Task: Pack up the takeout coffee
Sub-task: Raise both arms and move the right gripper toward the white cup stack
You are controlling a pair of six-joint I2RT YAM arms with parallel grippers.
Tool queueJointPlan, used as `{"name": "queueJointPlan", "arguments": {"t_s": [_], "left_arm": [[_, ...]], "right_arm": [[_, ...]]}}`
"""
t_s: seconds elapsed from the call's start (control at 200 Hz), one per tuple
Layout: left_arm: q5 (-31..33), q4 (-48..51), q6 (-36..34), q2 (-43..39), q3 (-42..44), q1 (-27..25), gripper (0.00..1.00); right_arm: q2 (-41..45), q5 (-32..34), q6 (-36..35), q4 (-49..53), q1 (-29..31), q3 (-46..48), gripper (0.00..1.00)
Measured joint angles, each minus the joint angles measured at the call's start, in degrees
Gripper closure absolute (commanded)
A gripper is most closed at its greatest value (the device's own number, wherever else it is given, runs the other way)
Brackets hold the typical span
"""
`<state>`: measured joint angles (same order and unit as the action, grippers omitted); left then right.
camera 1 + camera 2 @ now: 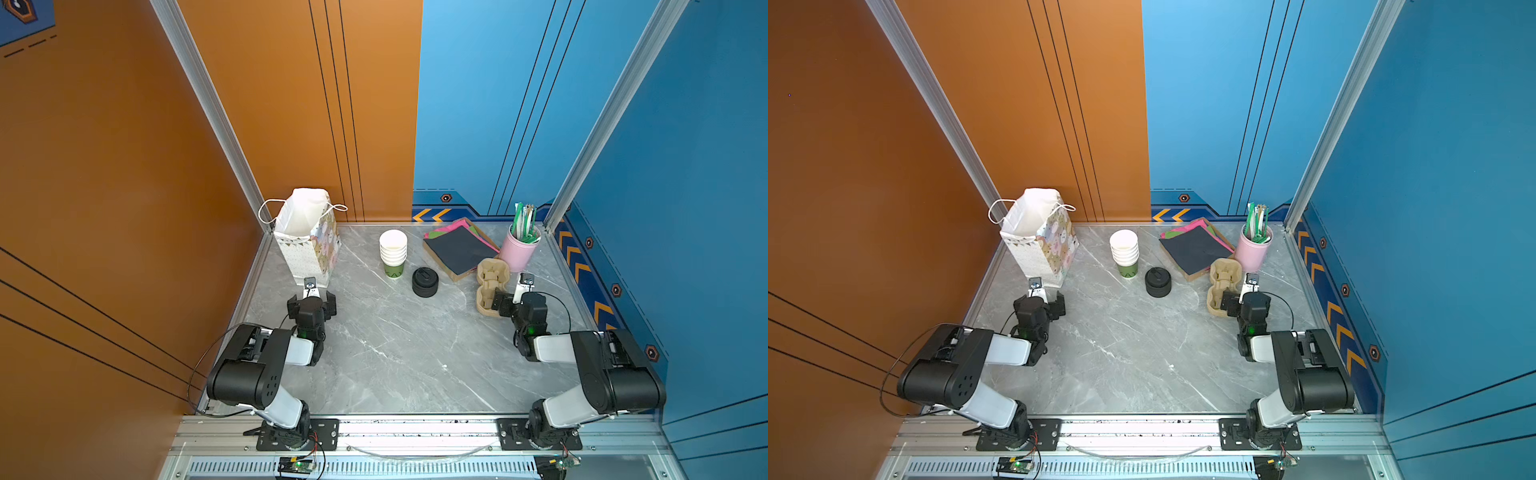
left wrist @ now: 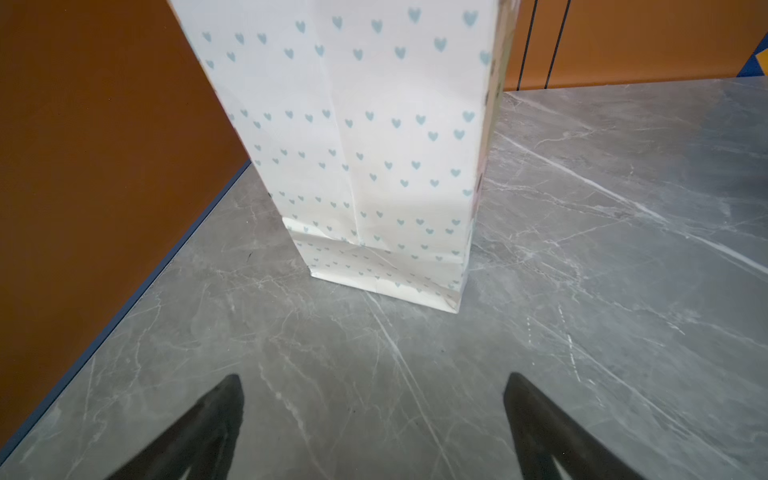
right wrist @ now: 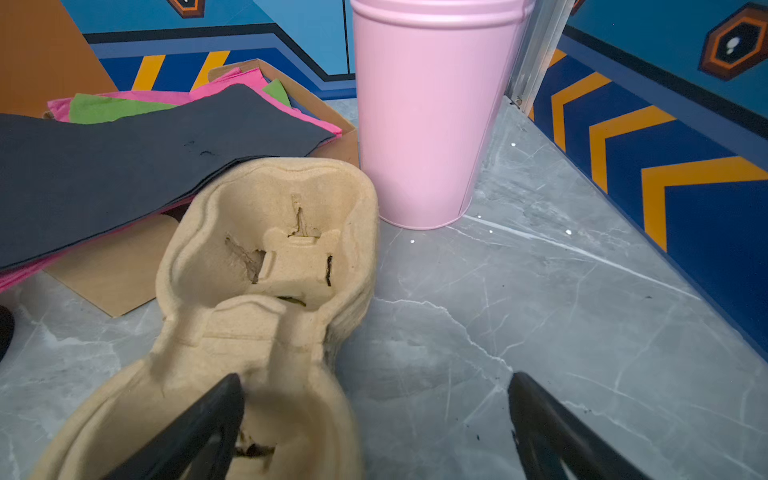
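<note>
Grey marble table (image 1: 395,353). Far left: patterned paper bag (image 1: 307,245), upright, mouth open. Far centre: stack of lidless cups (image 1: 393,251), green one lowest; pile of black lids (image 1: 424,282) just right, nearer. Far right: cardboard tray (image 3: 116,270) of coloured napkins (image 1: 459,249); pink pot (image 1: 517,251) holding sticks (image 1: 524,220); stacked pulp cup carriers (image 1: 490,286) near both.

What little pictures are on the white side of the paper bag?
Tiny pale blue hearts on the paper bag, clearest in the left wrist view.
</note>
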<state>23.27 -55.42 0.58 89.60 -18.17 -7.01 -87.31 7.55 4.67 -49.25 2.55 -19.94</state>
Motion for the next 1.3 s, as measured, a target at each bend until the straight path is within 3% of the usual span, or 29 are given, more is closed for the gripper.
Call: {"name": "queueJointPlan", "arguments": {"t_s": [1.066, 1.301], "left_arm": [[-1.25, -1.77, -0.59, 0.22, -1.46, 2.62, 0.02], [-0.66, -4.42, -1.73, -0.81, 0.66, -0.48, 0.02]], "right_arm": [[-0.48, -1.53, -0.46, -1.84, -1.22, -0.46, 0.00], [1.42, -1.49, -0.46, 0.20, -1.16, -0.48, 0.00]]}}
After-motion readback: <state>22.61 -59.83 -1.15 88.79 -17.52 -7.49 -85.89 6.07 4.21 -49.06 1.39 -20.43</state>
